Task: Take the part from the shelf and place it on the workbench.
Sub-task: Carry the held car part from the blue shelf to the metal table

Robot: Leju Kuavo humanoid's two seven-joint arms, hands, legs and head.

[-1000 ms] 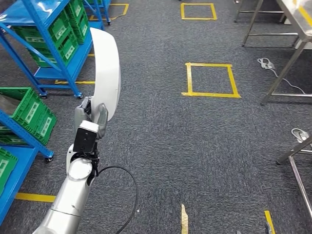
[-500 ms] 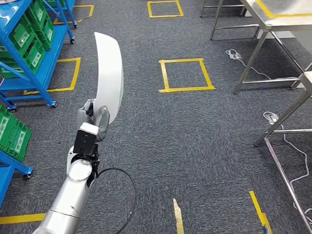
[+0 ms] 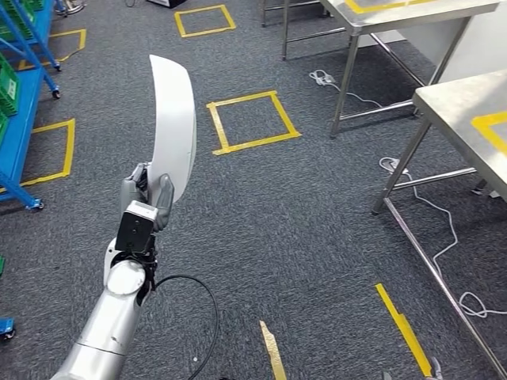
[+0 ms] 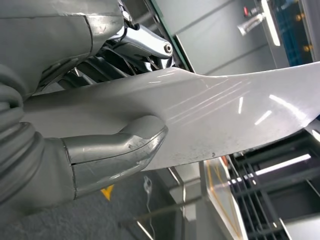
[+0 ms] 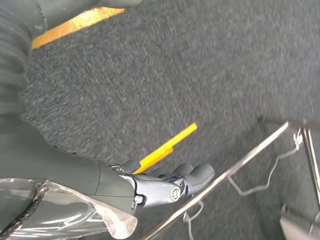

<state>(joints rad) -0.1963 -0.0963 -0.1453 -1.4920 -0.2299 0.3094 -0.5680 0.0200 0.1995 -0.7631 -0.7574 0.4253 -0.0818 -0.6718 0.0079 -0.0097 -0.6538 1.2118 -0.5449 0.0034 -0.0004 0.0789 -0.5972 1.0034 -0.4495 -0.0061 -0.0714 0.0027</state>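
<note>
- One part, a curved white panel, is gripped at its lower end by the left hand and held upright above the carpet (thumb pressed on one face, fingers behind the other).
- Against the frames a second earlier, the whole scene has swung: the blue shelf now sits at the far left edge, and the steel desk has come in on the right. A turn of the robot is judged; the part is unmoved in the hand.
- The carry is judged well under way, with placement not yet done.
- The right hand hangs loosely curled, holding nothing.
- Open carpet and yellow tape on the floor lie between robot and desk.
</note>
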